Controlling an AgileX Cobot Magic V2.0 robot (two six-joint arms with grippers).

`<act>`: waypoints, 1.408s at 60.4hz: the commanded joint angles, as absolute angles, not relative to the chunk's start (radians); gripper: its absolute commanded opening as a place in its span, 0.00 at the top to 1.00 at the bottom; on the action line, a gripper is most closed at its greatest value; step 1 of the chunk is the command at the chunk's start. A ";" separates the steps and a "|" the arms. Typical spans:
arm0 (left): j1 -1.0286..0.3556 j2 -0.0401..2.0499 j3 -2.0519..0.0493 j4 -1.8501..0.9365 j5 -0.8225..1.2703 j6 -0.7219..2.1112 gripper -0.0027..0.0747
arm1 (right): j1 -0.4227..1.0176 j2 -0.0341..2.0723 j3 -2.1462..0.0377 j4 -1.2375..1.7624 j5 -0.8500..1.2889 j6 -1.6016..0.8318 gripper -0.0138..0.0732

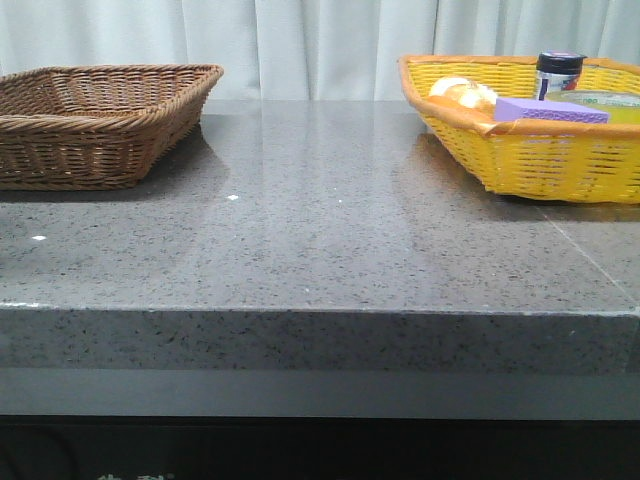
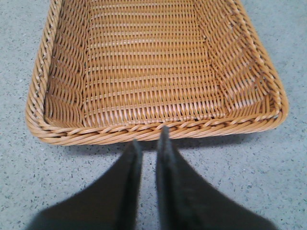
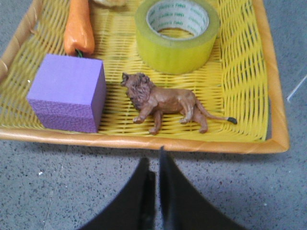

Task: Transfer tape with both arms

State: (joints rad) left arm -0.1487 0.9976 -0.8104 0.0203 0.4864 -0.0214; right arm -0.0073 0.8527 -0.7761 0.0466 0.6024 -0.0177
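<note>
Left end effector: We find the two black fingers drawn nearly together with only a thin gap between them, nothing gripped. It hangs over bare tabletop just short of the brown basket's near rim.
Right end effector: We note the same condition here, fingers all but closed and gripping nothing, poised over the tabletop just outside the yellow basket's near rim.
Tabletop: Grey speckled stone, glossy. It carries one basket on each side in the front view, well apart.
Brown basket: Woven wicker, on the left. We see only its woven floor and walls.
Yellow basket: Woven plastic with an orange rim, on the right.
Purple sponge block: Lies just inside the near rim of the yellow basket.
Toy lion: Brown figure lying beside the purple block, also near the rim.
Tape: Yellow translucent roll lying flat, hole upward, white core printed in green. It sits in the yellow basket beyond the lion, apart from both end effectors.
Orange item: Carrot-shaped, beyond the block, beside the tape.
Dark-capped container: Stands farther back in the yellow basket; we cannot make out its kind from this angle.
</note>
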 commanded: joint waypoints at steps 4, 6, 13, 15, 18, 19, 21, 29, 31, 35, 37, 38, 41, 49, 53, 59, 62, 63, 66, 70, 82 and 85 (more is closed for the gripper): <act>-0.153 0.988 -0.845 0.026 0.392 -0.024 0.34 | -0.012 0.873 -0.808 0.036 0.547 -0.024 0.40; -0.153 0.988 -0.845 0.026 0.390 -0.024 0.28 | -0.012 0.876 -0.808 0.036 0.547 -0.024 0.32; -0.153 0.988 -0.845 0.026 0.385 -0.024 0.26 | -0.012 0.877 -0.808 0.036 0.547 -0.024 0.21; -0.153 0.988 -0.845 0.026 0.383 -0.024 0.26 | -0.012 0.877 -0.809 0.037 0.544 -0.024 0.21; -0.153 0.988 -0.847 0.026 0.377 -0.024 0.26 | -0.012 0.877 -0.818 0.037 0.544 -0.024 0.22; -0.153 0.988 -0.849 0.026 0.374 -0.024 0.26 | -0.012 0.877 -0.823 0.037 0.543 -0.024 0.22; -0.153 0.988 -0.851 0.024 0.368 -0.024 0.26 | -0.012 0.881 -0.832 0.037 0.544 -0.022 0.22; -0.218 0.988 -0.874 0.024 0.371 -0.020 0.26 | -0.014 0.923 -0.914 0.036 0.580 0.006 0.22; -0.254 0.988 -0.876 0.024 0.371 -0.018 0.26 | -0.017 0.945 -0.945 0.036 0.595 0.011 0.22; -0.315 0.988 -0.880 0.024 0.371 -0.018 0.26 | -0.034 0.985 -0.995 0.037 0.615 0.011 0.22; -0.359 0.988 -0.880 0.026 0.369 -0.018 0.26 | -0.045 1.014 -1.029 0.037 0.631 0.011 0.22; -0.374 0.988 -0.880 0.026 0.369 -0.018 0.26 | -0.051 1.024 -1.042 0.037 0.638 0.011 0.22; -0.426 0.988 -0.880 0.028 0.369 -0.018 0.26 | -0.073 1.060 -1.085 0.039 0.664 0.011 0.22; -0.553 0.988 -0.880 0.028 0.369 -0.018 0.26 | -0.121 1.164 -1.207 0.056 0.741 0.011 0.22; -0.601 0.988 -0.880 0.028 0.369 -0.018 0.26 | -0.139 1.217 -1.279 0.057 0.781 0.011 0.22; -0.653 0.988 -0.880 0.028 0.369 -0.018 0.26 | -0.157 1.296 -1.376 0.059 0.847 0.011 0.22; -0.667 0.988 -0.880 0.028 0.369 -0.018 0.26 | -0.164 1.341 -1.428 0.060 0.874 0.011 0.22; -0.671 0.988 -0.880 0.028 0.370 -0.018 0.26 | -0.165 1.359 -1.451 0.060 0.887 0.011 0.22; -0.679 0.988 -0.880 0.026 0.370 -0.018 0.26 | -0.168 1.398 -1.496 0.062 0.912 0.011 0.22; -0.683 0.988 -0.880 0.025 0.370 -0.018 0.26 | -0.168 1.463 -1.567 0.065 0.948 0.011 0.22; -0.683 0.988 -0.880 0.022 0.370 -0.018 0.26 | -0.168 1.642 -1.752 0.078 1.024 0.011 0.22; -0.683 0.988 -0.880 0.022 0.370 -0.018 0.26 | -0.168 1.680 -1.790 0.078 1.044 0.010 0.22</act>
